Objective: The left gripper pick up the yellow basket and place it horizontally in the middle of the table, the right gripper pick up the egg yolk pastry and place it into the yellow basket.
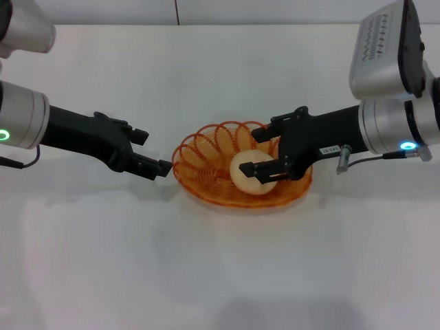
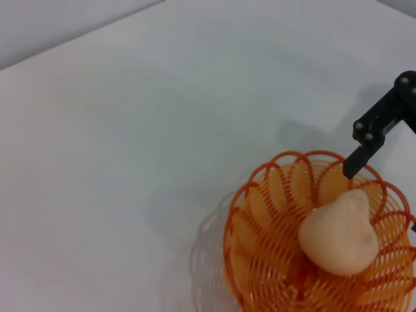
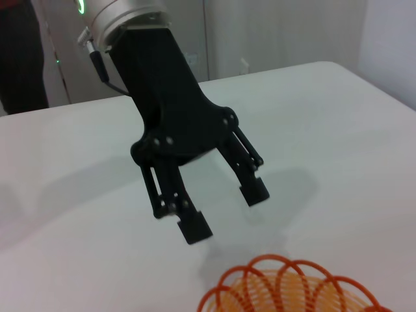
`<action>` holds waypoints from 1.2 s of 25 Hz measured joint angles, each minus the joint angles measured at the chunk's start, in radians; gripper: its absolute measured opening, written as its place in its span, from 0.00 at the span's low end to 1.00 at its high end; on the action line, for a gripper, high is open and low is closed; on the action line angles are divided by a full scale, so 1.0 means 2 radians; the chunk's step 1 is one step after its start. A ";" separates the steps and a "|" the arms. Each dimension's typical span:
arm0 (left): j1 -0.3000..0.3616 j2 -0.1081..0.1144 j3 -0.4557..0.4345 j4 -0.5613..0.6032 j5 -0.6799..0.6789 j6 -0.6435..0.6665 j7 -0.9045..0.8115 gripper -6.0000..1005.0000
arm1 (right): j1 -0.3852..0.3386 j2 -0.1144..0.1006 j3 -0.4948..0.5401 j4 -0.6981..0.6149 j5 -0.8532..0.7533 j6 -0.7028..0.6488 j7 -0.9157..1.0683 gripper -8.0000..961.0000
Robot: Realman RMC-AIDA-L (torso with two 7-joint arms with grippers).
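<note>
While the egg yolk pastry [image 1: 249, 173] sits inside the yellow basket [image 1: 206, 155], the right gripper [image 1: 267, 152] is above it, fingers partly open; the left gripper [image 1: 152, 151] hangs released beside the basket's left rim.

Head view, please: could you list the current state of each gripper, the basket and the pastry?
left gripper: open, empty, just beside the basket, not touching it.
right gripper: over the basket, jaws above the pastry, not gripping it.
yellow basket: upright on the table, released.
egg yolk pastry: inside the basket, below the right jaws.
</note>
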 joint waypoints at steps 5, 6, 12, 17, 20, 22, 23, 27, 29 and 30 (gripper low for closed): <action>0.005 0.000 -0.003 0.001 -0.019 -0.001 0.009 0.88 | -0.025 -0.002 0.009 -0.011 0.028 -0.001 -0.028 0.63; 0.007 0.000 -0.004 0.001 -0.024 -0.002 0.011 0.88 | -0.035 -0.002 0.014 -0.013 0.044 -0.002 -0.043 0.66; 0.026 -0.001 -0.006 0.002 -0.071 -0.018 0.030 0.88 | -0.103 -0.004 0.061 -0.007 0.146 -0.012 -0.146 0.68; 0.051 -0.002 -0.008 -0.005 -0.150 -0.038 0.074 0.88 | -0.126 -0.005 0.090 0.036 0.222 -0.024 -0.221 0.68; 0.063 -0.003 -0.009 -0.021 -0.204 -0.047 0.105 0.88 | -0.129 -0.006 0.120 0.080 0.262 -0.056 -0.269 0.68; 0.068 -0.003 -0.011 -0.037 -0.238 -0.051 0.128 0.88 | -0.128 -0.006 0.145 0.110 0.282 -0.086 -0.295 0.68; 0.070 -0.003 -0.013 -0.046 -0.251 -0.052 0.138 0.88 | -0.127 -0.006 0.162 0.126 0.288 -0.103 -0.307 0.68; 0.075 -0.003 -0.014 -0.061 -0.277 -0.053 0.163 0.88 | -0.125 -0.007 0.203 0.154 0.290 -0.139 -0.323 0.68; 0.076 -0.003 -0.014 -0.062 -0.278 -0.053 0.164 0.88 | -0.127 -0.007 0.209 0.157 0.288 -0.145 -0.328 0.68; 0.077 -0.003 -0.013 -0.062 -0.278 -0.054 0.164 0.88 | -0.128 -0.008 0.210 0.157 0.287 -0.146 -0.330 0.68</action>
